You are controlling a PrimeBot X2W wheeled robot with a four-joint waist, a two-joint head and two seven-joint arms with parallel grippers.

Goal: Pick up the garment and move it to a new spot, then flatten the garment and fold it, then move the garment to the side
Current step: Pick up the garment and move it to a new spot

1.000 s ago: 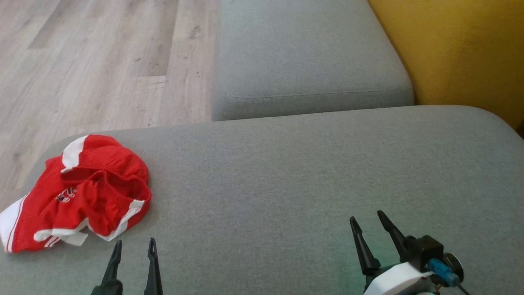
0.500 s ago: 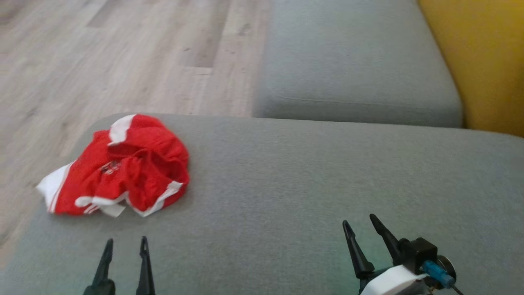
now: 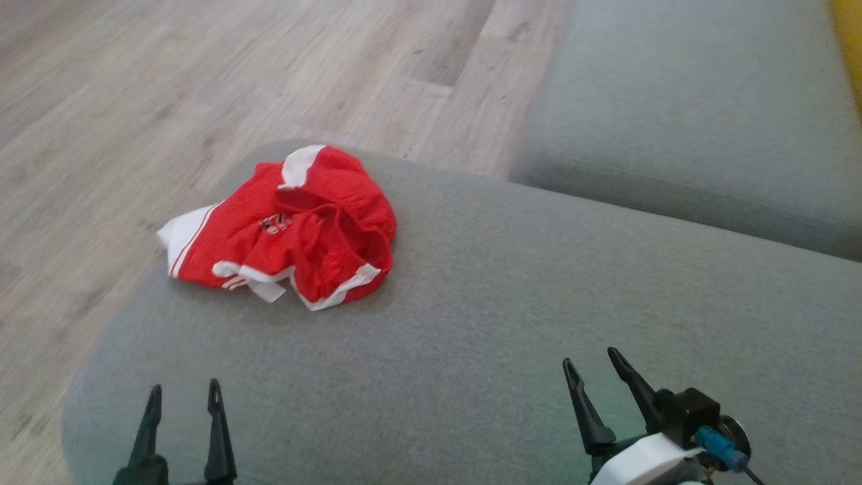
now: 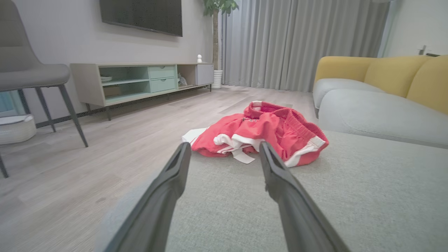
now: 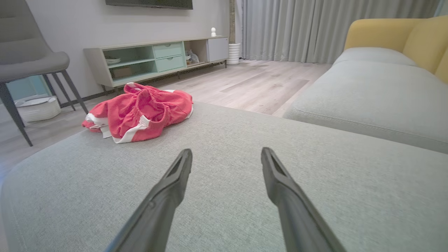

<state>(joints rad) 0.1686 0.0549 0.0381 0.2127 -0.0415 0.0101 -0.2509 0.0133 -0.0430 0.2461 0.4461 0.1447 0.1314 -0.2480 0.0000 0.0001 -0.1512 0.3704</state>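
Observation:
The garment (image 3: 296, 229) is a crumpled red piece with white trim, lying near the far left corner of the grey cushion (image 3: 512, 303). Seen from the left wrist, the garment (image 4: 266, 131) lies just ahead of the fingertips. From the right wrist the garment (image 5: 140, 110) sits off to the upper left. My left gripper (image 3: 183, 397) hovers open at the lower left, short of the cloth and holding nothing. At the lower right my right gripper (image 3: 591, 364) is open too, over bare cushion and far from the cloth.
Wooden floor (image 3: 202, 87) borders the cushion's left and far edges. A second grey cushion (image 3: 707, 121) lies beyond on the right, with a yellow backrest (image 4: 395, 73). A grey chair (image 4: 31, 77), a low TV cabinet (image 4: 140, 80) and curtains (image 4: 297, 42) stand across the room.
The head camera has swung left, so the whole picture shifted right and tilted. The garment lies as before. Both grippers stay open and have moved along with the camera.

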